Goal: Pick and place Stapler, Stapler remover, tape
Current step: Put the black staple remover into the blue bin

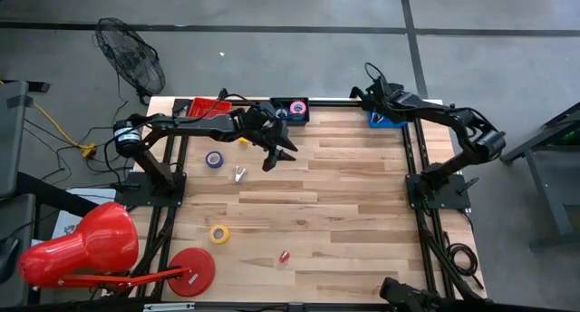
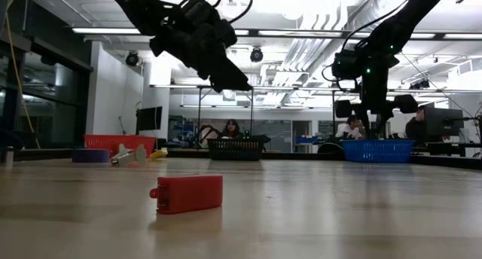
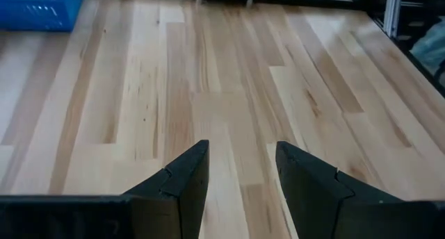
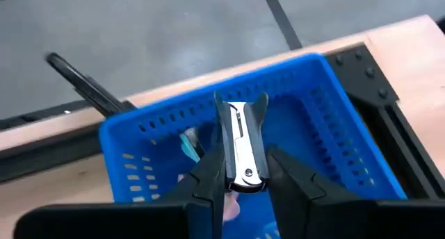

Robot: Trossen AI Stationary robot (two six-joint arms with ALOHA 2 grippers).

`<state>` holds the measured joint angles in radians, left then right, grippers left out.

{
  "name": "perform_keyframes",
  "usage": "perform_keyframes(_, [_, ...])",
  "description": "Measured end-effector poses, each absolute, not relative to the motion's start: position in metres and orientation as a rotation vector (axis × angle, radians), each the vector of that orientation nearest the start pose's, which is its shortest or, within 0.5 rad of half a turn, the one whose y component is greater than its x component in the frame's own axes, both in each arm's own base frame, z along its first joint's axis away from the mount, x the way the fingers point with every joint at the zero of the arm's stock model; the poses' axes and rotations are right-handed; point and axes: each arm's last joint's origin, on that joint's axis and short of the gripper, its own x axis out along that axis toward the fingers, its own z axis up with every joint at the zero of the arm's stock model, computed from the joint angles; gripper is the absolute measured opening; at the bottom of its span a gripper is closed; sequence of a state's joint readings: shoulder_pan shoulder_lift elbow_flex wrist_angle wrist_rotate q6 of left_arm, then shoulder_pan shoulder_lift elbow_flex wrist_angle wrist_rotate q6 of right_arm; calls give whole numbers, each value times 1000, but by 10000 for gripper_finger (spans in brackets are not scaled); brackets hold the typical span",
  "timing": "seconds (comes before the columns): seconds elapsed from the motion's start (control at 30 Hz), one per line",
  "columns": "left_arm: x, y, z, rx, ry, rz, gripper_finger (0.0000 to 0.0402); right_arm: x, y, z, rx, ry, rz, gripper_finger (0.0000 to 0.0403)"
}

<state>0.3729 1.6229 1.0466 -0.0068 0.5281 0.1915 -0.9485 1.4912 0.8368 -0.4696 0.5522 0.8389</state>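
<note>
My right gripper (image 4: 245, 162) hangs over the blue bin (image 4: 327, 114) at the table's far right corner, shut on a black and silver stapler (image 4: 242, 138). My left gripper (image 1: 276, 158) hovers above the far middle of the table, open and with nothing between its fingers (image 3: 188, 176). A blue tape roll (image 1: 214, 160) and a pale staple remover (image 1: 240, 174) lie on the table to its left. A yellow tape roll (image 1: 218, 233) lies flat nearer the front. A pink tape roll (image 1: 297, 107) sits in the black bin (image 1: 279, 112). My right gripper pinches the stapler's two long sides near its rear end (image 4: 243, 182) between its two fingers. The fingers slant downward and lie along the stapler, which ends just short of the fingertips. The stapler is lifted clear, above the inside of the blue bin.
A red bin (image 1: 208, 106) stands at the far left beside the black bin. A small red block-shaped item (image 1: 284, 256) lies near the front middle. A large red disc (image 1: 192, 271) rests at the front left corner. The table's middle and right show bare wood.
</note>
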Motion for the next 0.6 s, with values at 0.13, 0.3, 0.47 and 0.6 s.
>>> perform_keyframes(0.13, [328,113,237,-63,506,-201,165,145,-227,175,847,629,-1779,74])
perform_keyframes(0.3, [325,112,237,-52,531,-210,165,146,-223,170,851,693,-1773,77])
perform_keyframes(0.47, [323,111,235,-45,553,-218,165,146,-223,170,853,717,-1756,119])
perform_keyframes(0.6, [323,111,235,-45,554,-218,165,146,-222,169,862,732,-1743,163])
